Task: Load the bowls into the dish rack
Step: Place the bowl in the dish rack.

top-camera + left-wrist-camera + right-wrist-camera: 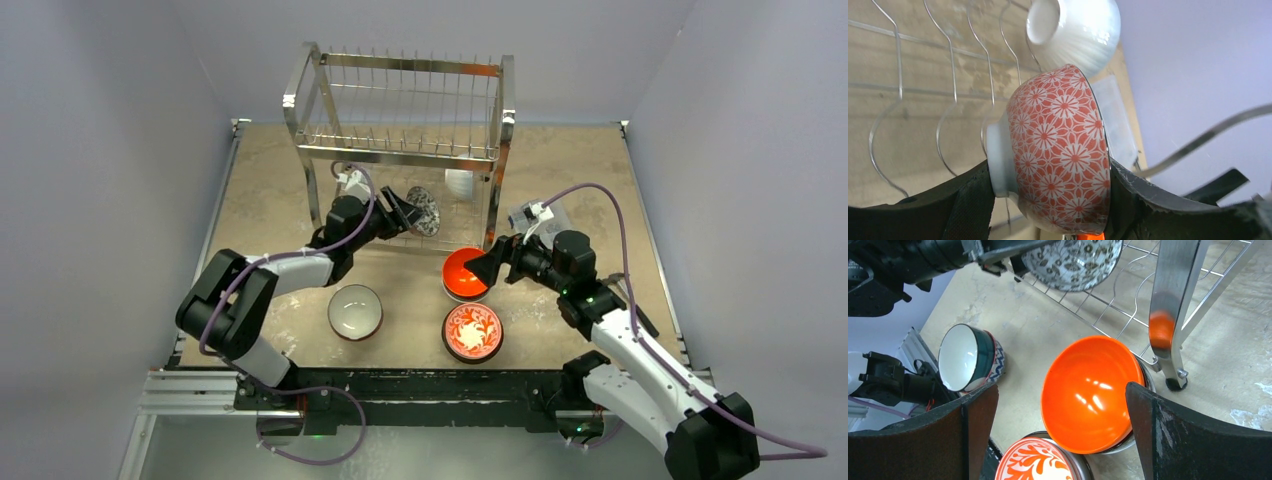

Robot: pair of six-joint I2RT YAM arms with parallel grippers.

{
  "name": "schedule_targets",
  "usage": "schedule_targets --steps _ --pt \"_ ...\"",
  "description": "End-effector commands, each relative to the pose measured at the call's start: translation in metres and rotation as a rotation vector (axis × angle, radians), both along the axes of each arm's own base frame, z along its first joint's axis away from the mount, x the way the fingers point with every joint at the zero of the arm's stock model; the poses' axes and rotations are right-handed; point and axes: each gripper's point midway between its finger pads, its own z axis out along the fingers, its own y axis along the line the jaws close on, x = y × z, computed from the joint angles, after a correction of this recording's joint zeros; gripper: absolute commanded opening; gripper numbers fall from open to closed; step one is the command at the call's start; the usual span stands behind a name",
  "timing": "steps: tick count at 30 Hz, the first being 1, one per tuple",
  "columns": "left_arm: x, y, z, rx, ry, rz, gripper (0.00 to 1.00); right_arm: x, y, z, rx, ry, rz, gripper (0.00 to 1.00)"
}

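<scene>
The top external camera looked down from above and behind the arm bases at the table's (270, 190) near edge. It took in the whole table, with the dish rack (400, 155) toward its far edge. The left wrist camera sat close behind the left hand (1050, 190), its frame filled by the patterned bowl (1058, 145) against the rack's wires. The right wrist camera looked steeply down past the right hand (1062, 390) at the orange bowl (1093, 405), sharing that bowl and the rack with the overhead view.

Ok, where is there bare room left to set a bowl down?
The upper shelf of the dish rack is bare, as is the table on either side of it. Crowded: in front, the orange bowl, leaf-patterned bowl and open right claw bunch together.
</scene>
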Motion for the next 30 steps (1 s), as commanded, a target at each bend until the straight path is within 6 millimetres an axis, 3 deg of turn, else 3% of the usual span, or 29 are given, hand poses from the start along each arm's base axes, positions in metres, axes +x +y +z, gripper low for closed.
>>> schedule_targets --steps 1,17,30 --pt "0.046 0.008 0.045 0.018 -0.188 0.128 0.0 0.006 -0.002 0.021 -0.002 -0.065 -0.016 0.99" --pt "0.126 0.013 0.04 0.243 -0.342 0.285 0.0 0.005 -0.007 0.018 -0.028 -0.059 -0.031 0.99" --pt "0.15 -0.004 0.029 0.462 -0.422 0.272 0.0 0.005 -0.008 0.016 -0.035 -0.053 -0.038 0.99"
